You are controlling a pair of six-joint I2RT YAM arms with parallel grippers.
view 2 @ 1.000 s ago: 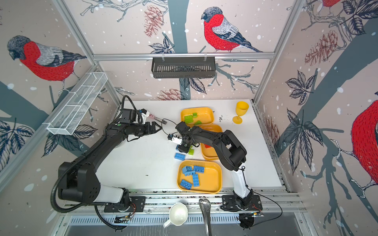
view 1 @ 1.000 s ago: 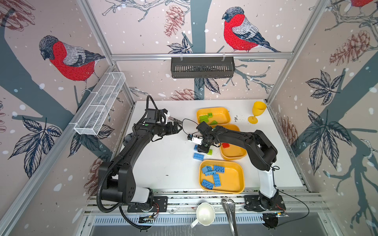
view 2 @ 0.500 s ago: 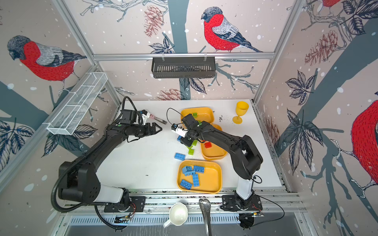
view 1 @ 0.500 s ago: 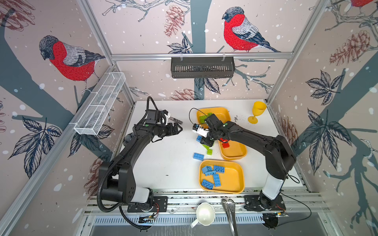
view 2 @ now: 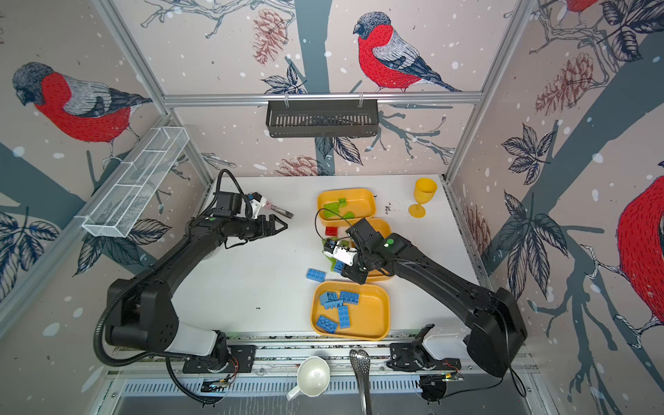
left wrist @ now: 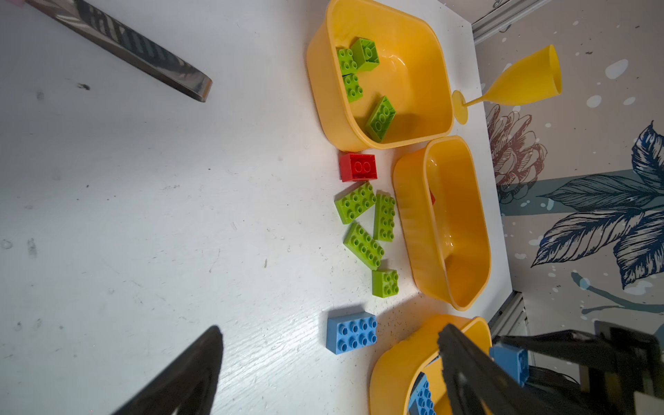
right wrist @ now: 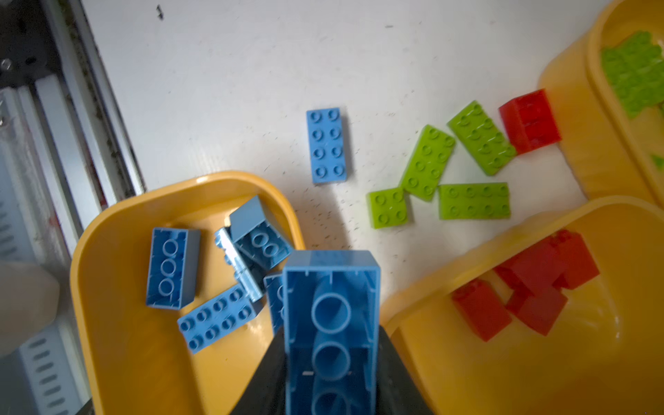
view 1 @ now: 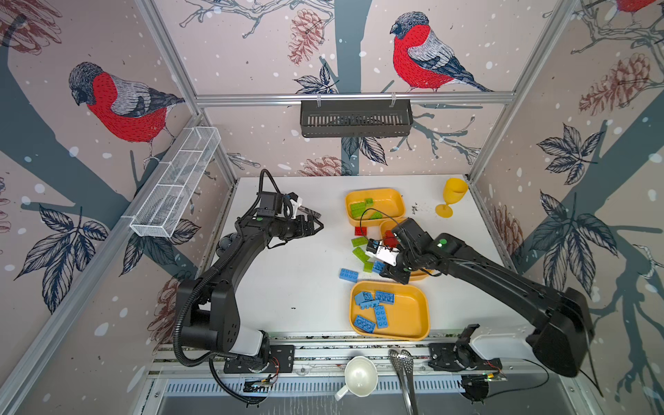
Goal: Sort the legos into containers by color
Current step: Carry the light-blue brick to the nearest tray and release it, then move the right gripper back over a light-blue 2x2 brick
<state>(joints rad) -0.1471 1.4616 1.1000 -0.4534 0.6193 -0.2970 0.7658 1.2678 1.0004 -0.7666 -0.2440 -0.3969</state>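
My right gripper (right wrist: 330, 359) is shut on a light blue lego (right wrist: 330, 305), held end-on above the gap between two yellow containers. One of them, the front tray (view 1: 409, 316), holds several blue bricks. The other, the middle tray (right wrist: 539, 377), holds red ones. The far tray (view 1: 395, 201) holds green ones. Loose on the table lie a blue brick (view 1: 348, 275), a red brick (view 1: 360, 230) and several green bricks (left wrist: 363, 244). My left gripper (view 1: 316, 226) hovers open, well left of the trays, with nothing in it. In both top views the right gripper (view 2: 354, 275) is at the middle tray's front-left corner.
A yellow goblet (view 1: 453, 196) stands at the back right corner. Metal tongs (view 1: 309, 210) lie beside the left gripper. A white cup (view 1: 360, 375) and a slotted spoon (view 1: 402, 363) rest on the front rail. A white wire basket (view 1: 176, 187) and a black basket (view 1: 355, 118) hang on the walls.
The right gripper has risen from the loose bricks with a blue lego and swung toward the front, nearer the tray of blue bricks. The left arm has hardly moved.
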